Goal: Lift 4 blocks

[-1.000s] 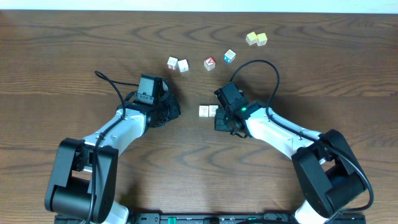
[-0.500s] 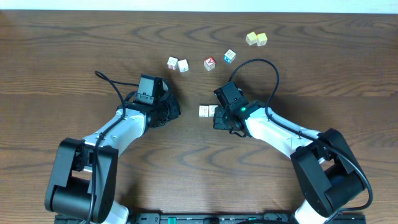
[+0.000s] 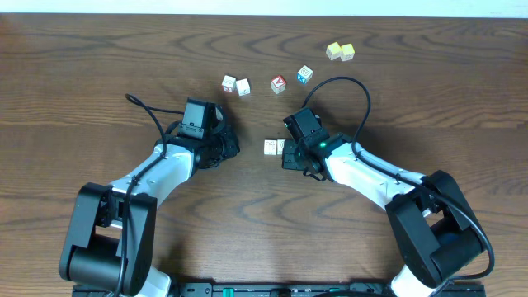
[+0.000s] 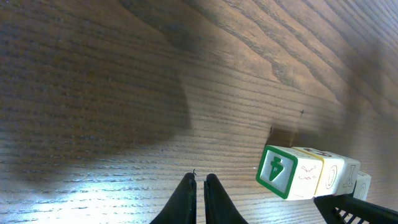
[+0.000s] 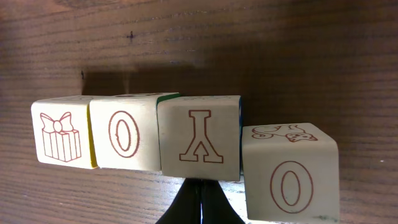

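Your right claw (image 5: 199,190) is clenched on nothing, its two tips pressed together into one point. Over the last second it has crept a little closer to the row of four blocks (image 5: 199,144), while the row itself has hardly stirred and your other arm has not moved. I read that as a nudge to straighten the line, not a grasp. Nothing is lifted yet, and all four blocks lie flat on the table (image 3: 99,66).

The tip meets the long side of the row at the block marked Y, close to the seam with the fourth block (image 5: 289,177). Whether it touches or only stands just beside it, you cannot tell from here. That fourth block sits out of line, shifted toward the claw. It probably needs squaring up before the row can be squeezed from its ends.

Your left claw (image 4: 200,180) is clenched and empty too, low over the wood off the far end of the row. The end block (image 4: 277,171), with its green face, lies near those tips but apart, off to one side of them.

Beyond the row, well apart from it, lie two white cubes (image 3: 228,83), a red cube (image 3: 278,83), a blue cube (image 3: 304,74) and two yellow cubes (image 3: 333,51).
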`<move>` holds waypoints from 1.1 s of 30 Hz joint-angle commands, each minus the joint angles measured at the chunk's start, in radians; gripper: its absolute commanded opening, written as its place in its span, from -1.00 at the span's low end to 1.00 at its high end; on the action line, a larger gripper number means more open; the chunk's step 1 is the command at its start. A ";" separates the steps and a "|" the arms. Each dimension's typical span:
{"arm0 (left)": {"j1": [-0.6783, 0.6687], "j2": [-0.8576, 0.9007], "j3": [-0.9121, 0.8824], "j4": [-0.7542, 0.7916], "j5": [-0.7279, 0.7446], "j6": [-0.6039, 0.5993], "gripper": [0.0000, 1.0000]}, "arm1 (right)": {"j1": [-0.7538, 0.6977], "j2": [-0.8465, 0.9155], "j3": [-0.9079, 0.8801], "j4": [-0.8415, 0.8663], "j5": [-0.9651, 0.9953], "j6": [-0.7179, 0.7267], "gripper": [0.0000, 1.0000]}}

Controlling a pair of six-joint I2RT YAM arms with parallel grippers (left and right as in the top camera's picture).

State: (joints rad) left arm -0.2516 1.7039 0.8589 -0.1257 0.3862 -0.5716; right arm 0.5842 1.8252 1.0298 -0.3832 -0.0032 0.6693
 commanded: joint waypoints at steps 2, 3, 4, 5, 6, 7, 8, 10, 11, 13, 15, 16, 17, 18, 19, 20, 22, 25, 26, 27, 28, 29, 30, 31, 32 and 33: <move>-0.001 0.008 -0.001 0.001 -0.013 0.017 -0.84 | 0.006 0.003 -0.007 0.003 0.014 -0.005 -0.98; -0.001 0.008 -0.001 0.001 -0.013 0.017 -0.84 | 0.007 0.003 -0.007 0.003 0.014 -0.008 -0.98; -0.001 0.008 -0.001 0.001 -0.013 0.017 -0.84 | 0.007 0.003 -0.007 0.003 0.013 -0.013 -0.98; -0.001 0.008 -0.001 0.001 -0.013 0.017 -0.84 | 0.007 0.003 -0.007 0.002 0.013 -0.013 -0.98; -0.001 0.008 -0.001 0.001 -0.013 0.017 -0.84 | 0.007 0.003 -0.007 0.002 0.013 -0.015 -0.98; -0.001 0.008 -0.001 0.001 -0.013 0.017 -0.85 | 0.007 0.003 -0.007 0.002 0.012 -0.020 -0.98; -0.001 0.008 -0.001 0.001 -0.013 0.016 -0.85 | 0.006 0.003 -0.006 0.000 0.009 -0.025 -0.98; -0.001 0.008 -0.001 0.001 -0.013 0.017 -0.84 | 0.006 -0.009 0.007 -0.019 0.002 -0.069 -0.98; 0.000 0.008 -0.001 0.001 -0.013 0.017 -0.84 | 0.004 -0.020 0.018 -0.039 0.002 -0.076 -0.98; -0.001 0.008 -0.001 0.001 -0.013 0.017 -0.84 | -0.002 -0.050 0.045 -0.087 -0.016 -0.097 -0.98; -0.001 0.008 -0.001 0.001 -0.013 0.017 -0.84 | -0.008 -0.083 0.076 -0.141 -0.028 -0.132 -0.98; -0.001 0.008 -0.001 0.001 -0.013 0.017 -0.84 | -0.009 -0.098 0.088 -0.168 -0.028 -0.140 -0.98; -0.001 0.008 -0.001 0.001 -0.013 0.017 -0.84 | -0.011 -0.114 0.098 -0.193 -0.028 -0.148 -0.98; -0.001 0.008 -0.001 0.001 -0.013 0.017 -0.83 | -0.014 -0.129 0.109 -0.221 -0.028 -0.152 -0.98; -0.001 0.008 -0.001 0.001 -0.013 0.017 -0.84 | -0.017 -0.143 0.116 -0.248 -0.028 -0.152 -0.98; -0.001 0.008 -0.001 0.001 -0.013 0.017 -0.84 | -0.020 -0.152 0.118 -0.265 -0.028 -0.156 -0.98; -0.001 0.008 -0.001 0.001 -0.013 0.017 -0.84 | -0.024 -0.159 0.117 -0.303 -0.021 -0.190 -0.98; -0.001 0.008 -0.001 0.001 -0.013 0.017 -0.84 | -0.032 -0.148 0.102 -0.354 0.037 -0.200 -0.98; -0.001 0.008 -0.001 0.001 -0.013 0.017 -0.84 | -0.034 -0.143 0.088 -0.352 0.040 -0.200 -0.98; -0.001 0.008 -0.001 0.001 -0.013 0.016 -0.84 | -0.037 -0.137 0.072 -0.345 0.037 -0.196 -0.98; -0.001 0.008 -0.001 0.001 -0.013 0.016 -0.84 | -0.037 -0.123 0.048 -0.332 0.024 -0.191 -0.98; -0.001 0.008 -0.001 0.001 -0.013 0.016 -0.84 | -0.037 -0.117 0.035 -0.321 0.021 -0.182 -0.98; -0.001 0.008 -0.001 0.001 -0.013 0.016 -0.84 | -0.037 -0.110 0.023 -0.312 0.021 -0.164 -0.98; -0.001 0.008 -0.001 0.001 -0.013 0.016 -0.84 | -0.037 -0.105 0.011 -0.301 0.021 -0.149 -0.98; -0.001 0.008 -0.001 0.001 -0.013 0.016 -0.84 | -0.037 -0.100 0.000 -0.289 0.022 -0.143 -0.98; -0.001 0.008 -0.001 0.001 -0.013 0.016 -0.84 | -0.038 -0.094 -0.010 -0.275 0.022 -0.143 -0.98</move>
State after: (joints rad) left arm -0.2516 1.7039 0.8589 -0.1257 0.3862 -0.5716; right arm 0.5529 1.7050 1.0557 -0.6807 0.0051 0.5007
